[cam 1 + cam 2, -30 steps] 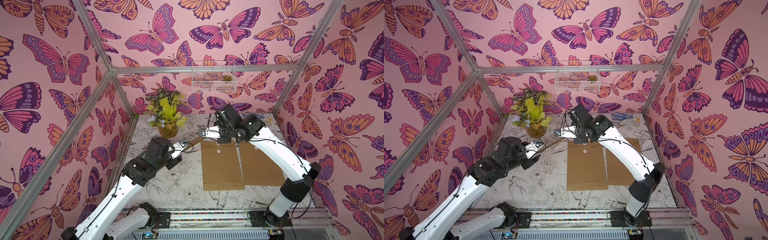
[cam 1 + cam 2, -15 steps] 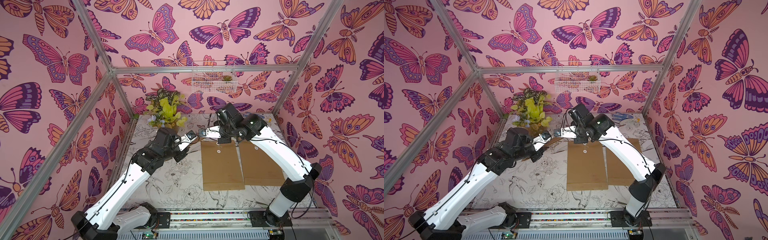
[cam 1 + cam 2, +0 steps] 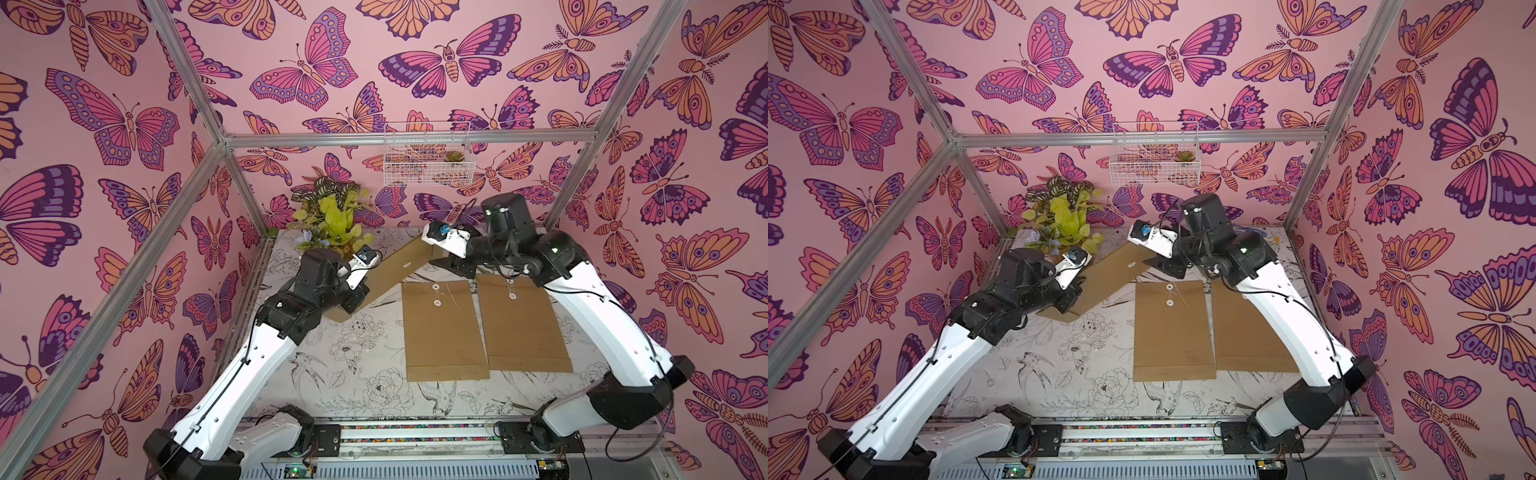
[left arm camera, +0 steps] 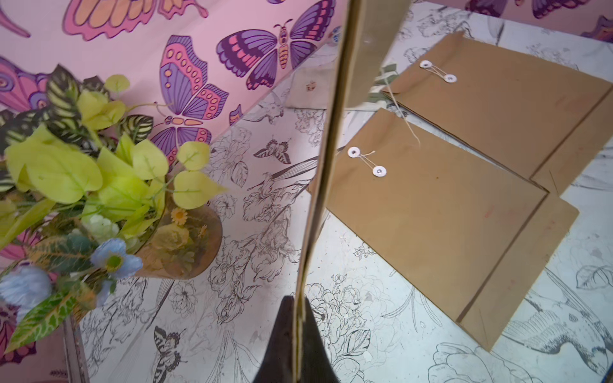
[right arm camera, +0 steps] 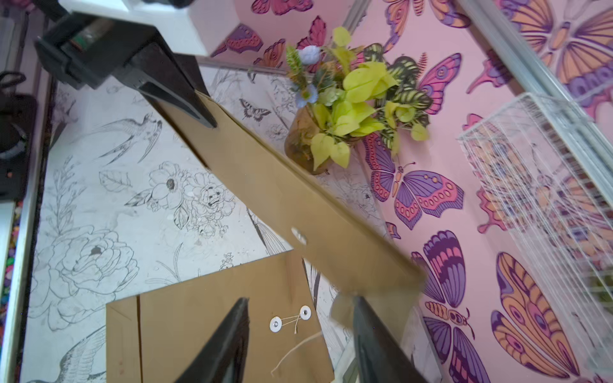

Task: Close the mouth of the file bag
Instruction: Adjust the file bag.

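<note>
File bag point(image 3: 390, 274) hung clamped in left gripper point(image 4: 296, 300), right gripper point(image 5: 300, 300) spread apart; its mouth looked not yet closed.

This is a robot test cell in a lab, a staged booth and not a lived-in room. An aluminium frame point(image 3: 411, 139) boxes it in and butterfly-print panels point(image 3: 124, 124) line every side. The left arm point(image 3: 249, 365) and right arm point(image 3: 602, 316) sit on a rail point(image 3: 415, 434) fronting a flower-sketched tabletop point(image 3: 353, 374). A potted plant point(image 3: 332, 224) and a wire basket point(image 3: 426, 166) are at the back.
</note>
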`<action>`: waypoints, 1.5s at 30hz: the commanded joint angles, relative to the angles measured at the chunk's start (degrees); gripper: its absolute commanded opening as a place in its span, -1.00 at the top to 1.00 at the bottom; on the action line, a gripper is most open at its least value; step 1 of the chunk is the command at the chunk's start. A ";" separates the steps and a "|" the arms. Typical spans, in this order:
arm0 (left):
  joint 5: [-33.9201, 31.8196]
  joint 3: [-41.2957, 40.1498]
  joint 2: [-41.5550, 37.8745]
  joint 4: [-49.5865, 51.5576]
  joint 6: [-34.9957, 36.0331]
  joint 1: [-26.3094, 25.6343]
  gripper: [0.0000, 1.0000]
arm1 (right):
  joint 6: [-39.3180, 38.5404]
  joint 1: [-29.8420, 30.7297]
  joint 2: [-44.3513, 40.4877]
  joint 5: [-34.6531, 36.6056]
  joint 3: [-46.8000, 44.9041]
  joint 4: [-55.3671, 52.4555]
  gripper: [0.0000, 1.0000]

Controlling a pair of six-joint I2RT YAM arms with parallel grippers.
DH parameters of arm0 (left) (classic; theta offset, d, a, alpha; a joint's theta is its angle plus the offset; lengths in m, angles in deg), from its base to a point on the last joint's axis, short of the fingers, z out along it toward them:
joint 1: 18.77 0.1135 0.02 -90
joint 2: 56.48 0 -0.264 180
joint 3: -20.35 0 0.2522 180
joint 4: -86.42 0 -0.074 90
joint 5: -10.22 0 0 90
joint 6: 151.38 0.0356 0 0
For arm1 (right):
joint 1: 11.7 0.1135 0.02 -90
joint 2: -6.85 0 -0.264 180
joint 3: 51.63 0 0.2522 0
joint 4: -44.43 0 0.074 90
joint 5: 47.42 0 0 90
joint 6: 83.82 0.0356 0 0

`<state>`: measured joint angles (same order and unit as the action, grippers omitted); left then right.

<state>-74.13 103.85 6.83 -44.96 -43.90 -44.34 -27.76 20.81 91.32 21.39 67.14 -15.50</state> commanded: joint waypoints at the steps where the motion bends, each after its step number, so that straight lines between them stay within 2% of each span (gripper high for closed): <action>1: 3.72 3.22 0.28 -0.22 -7.33 2.21 1.00 | 18.98 -4.74 -2.04 -8.27 -3.65 11.68 -0.10; 6: 4.90 6.53 1.49 -0.61 -10.88 2.45 1.00 | 41.37 -12.75 -4.18 -12.19 -15.89 28.03 -0.11; 10: 6.58 7.99 1.58 -2.23 -13.79 2.38 1.00 | 54.13 -14.26 -5.54 -12.03 -30.19 46.52 -0.16; 12: 8.33 8.61 1.34 -3.32 -15.25 2.11 1.00 | 58.48 -14.18 -4.58 -13.14 -36.01 56.13 -0.25; 14: 9.99 9.22 1.06 -4.69 -16.66 1.51 1.00 | 62.29 -14.14 -2.31 -15.03 -40.01 65.02 -0.44; 16: 11.73 9.91 0.86 -5.70 -17.74 0.85 1.00 | 63.98 -14.17 0.24 -17.80 -41.53 70.92 -0.56; 18: 13.18 10.71 0.85 -6.27 -18.68 0.34 1.00 | 65.84 -14.20 2.88 -18.98 -41.57 74.72 -0.60; 23: 16.40 11.65 0.17 -8.62 -21.54 -0.16 1.00 | 72.81 -14.40 9.42 -22.14 -41.52 87.81 -0.61; 33: 21.79 11.53 -1.84 -13.15 -25.59 -0.14 1.00 | 89.97 -18.55 12.35 -28.90 -43.94 115.99 -0.59; 45: 28.78 5.31 -4.00 -21.70 -32.91 2.44 1.00 | 93.44 -18.80 8.95 -32.99 -41.78 119.73 -0.42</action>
<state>-49.06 110.89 3.20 -62.12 -73.93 -42.63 63.65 1.88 102.46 -9.50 23.60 99.97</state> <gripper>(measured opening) 0.042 0.717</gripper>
